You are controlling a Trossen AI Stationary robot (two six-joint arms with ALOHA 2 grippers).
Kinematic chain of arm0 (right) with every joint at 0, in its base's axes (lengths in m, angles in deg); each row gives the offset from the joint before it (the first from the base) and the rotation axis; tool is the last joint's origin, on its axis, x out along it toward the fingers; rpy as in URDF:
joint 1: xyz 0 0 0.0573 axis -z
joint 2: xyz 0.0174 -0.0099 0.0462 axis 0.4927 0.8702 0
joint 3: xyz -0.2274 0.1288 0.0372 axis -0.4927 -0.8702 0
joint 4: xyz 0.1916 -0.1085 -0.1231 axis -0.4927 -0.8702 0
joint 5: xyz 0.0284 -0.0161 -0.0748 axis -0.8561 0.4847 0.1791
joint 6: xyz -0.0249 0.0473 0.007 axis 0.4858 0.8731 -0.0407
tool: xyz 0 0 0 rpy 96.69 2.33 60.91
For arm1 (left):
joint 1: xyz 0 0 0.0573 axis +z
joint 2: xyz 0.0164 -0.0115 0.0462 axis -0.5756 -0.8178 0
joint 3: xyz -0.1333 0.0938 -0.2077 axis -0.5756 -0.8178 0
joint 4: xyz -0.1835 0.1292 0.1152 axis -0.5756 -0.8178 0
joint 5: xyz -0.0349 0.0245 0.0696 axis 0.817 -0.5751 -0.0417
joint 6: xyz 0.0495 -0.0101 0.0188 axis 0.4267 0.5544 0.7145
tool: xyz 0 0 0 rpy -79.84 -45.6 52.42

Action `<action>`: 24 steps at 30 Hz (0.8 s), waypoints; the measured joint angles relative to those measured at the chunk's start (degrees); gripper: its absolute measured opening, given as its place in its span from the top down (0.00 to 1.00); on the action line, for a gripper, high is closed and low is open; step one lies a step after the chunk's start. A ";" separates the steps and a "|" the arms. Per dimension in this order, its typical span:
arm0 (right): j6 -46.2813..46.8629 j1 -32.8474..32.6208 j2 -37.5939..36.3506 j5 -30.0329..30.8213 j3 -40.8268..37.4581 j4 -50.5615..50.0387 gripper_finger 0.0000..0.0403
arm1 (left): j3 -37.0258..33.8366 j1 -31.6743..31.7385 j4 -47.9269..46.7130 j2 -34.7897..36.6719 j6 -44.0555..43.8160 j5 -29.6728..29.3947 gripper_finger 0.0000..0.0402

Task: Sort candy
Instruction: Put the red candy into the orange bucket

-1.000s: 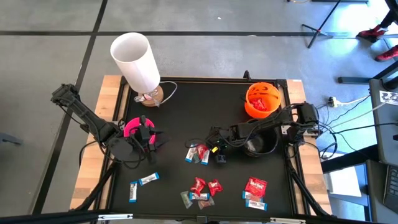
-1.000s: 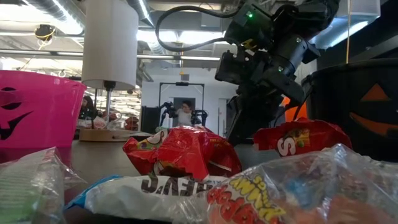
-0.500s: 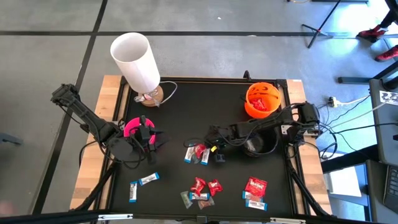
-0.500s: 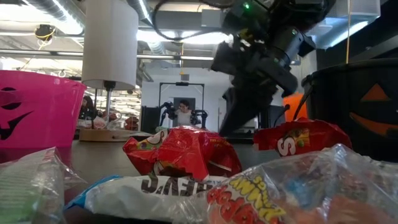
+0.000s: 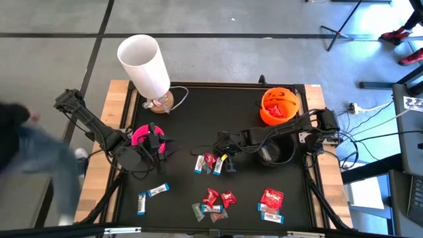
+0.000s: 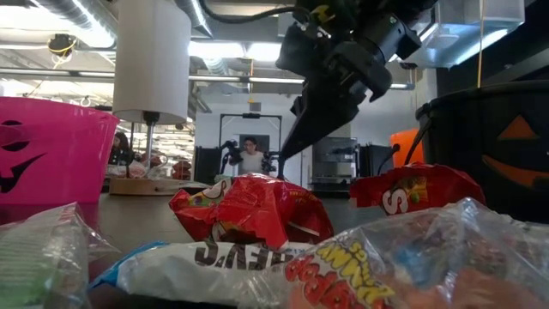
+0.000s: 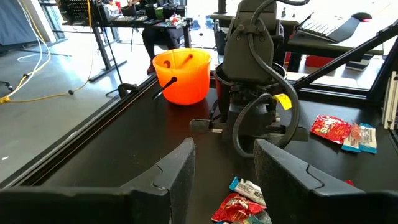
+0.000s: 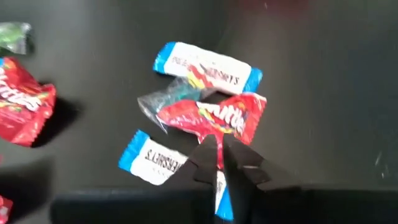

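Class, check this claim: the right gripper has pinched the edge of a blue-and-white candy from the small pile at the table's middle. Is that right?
Not quite. The right gripper does pinch a wrapper's edge at the small pile in the table's middle, but it is the red candy, not a blue-and-white one. The right wrist view shows the jaws closed on the red wrapper's edge.

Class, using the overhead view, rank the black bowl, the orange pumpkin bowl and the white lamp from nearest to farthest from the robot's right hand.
Measured from the right hand:
1. Black bowl, just to its right along the arm.
2. Orange pumpkin bowl, at the far right corner.
3. White lamp, at the far left corner.
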 joint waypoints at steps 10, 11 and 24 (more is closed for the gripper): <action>-0.84 -0.46 5.04 1.49 -0.02 7.97 0.53 | -0.02 0.00 -0.02 -0.03 0.00 0.01 0.61; -0.77 -0.44 5.82 1.60 -0.03 8.12 0.49 | -0.04 0.01 -0.05 -0.04 0.00 0.01 0.61; -0.44 -0.35 8.87 5.47 -0.02 7.87 0.48 | -0.04 -0.03 -0.42 -0.04 -0.11 0.03 0.61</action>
